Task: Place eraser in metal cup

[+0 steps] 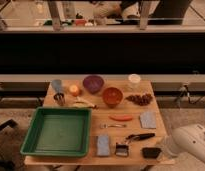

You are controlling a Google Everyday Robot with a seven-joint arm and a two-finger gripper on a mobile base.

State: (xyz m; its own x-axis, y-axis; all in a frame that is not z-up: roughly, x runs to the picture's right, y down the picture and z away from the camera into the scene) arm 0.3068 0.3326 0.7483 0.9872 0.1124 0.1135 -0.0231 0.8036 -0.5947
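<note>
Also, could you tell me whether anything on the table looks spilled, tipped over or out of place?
Nothing stands out: the metal cup stands upright at the back left, the eraser lies flat at the front right, and the claw sits just beside it. No spill shows on the table.

warm, dim overhead light; the light wooden table (103, 114) evenly lit, soft shadows; gripper (162, 148) at lower right, its white arm (192, 142) glaring pale.

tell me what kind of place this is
Probably a robotics test lab, not a home: a wooden table laid out with props such as a green tray and a metal cup, and a white robot arm whose claw sits beside the eraser at the front right corner.
</note>
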